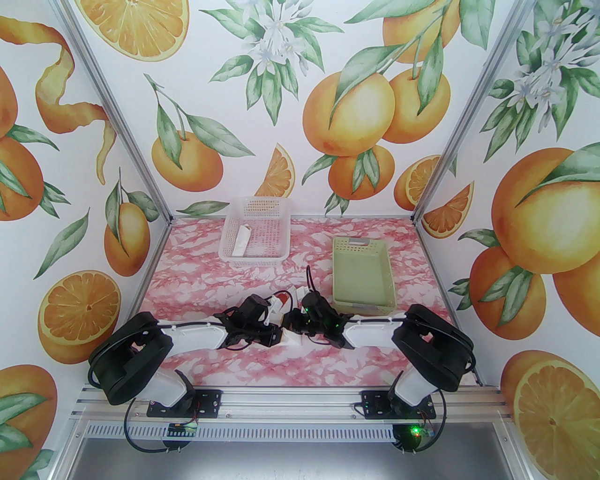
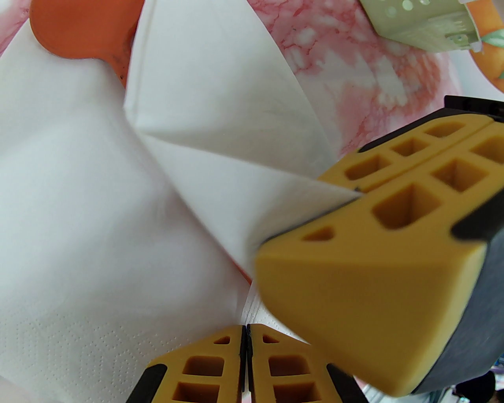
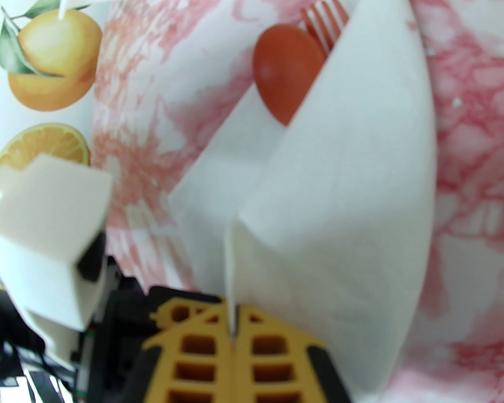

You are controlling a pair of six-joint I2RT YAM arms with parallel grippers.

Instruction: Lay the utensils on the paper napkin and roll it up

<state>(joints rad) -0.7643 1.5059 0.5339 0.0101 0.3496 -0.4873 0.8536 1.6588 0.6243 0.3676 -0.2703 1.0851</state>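
The paper napkin (image 3: pixel 354 189) is folded into a loose white cone around the utensils. A red-orange spoon bowl (image 3: pixel 283 71) and orange fork tines (image 3: pixel 325 19) stick out of its far end. My right gripper (image 3: pixel 233 326) is shut on a thin napkin flap at the near end. In the left wrist view the napkin (image 2: pixel 98 216) spreads wide, the spoon bowl (image 2: pixel 78 27) is at the top left, and my left gripper (image 2: pixel 246 346) is shut on the napkin's near edge. The right gripper's fingers (image 2: pixel 374 275) pinch a fold beside it. From above, both grippers meet at mid-table over the napkin (image 1: pixel 293 338).
A white mesh basket (image 1: pixel 276 220) at the back holds a slim white paper roll (image 1: pixel 243 241). A pale green basket (image 1: pixel 344 300) stands to the right of the grippers, its corner (image 2: pixel 425 23) close by. Patterned walls enclose the pink marbled table (image 1: pixel 201 281).
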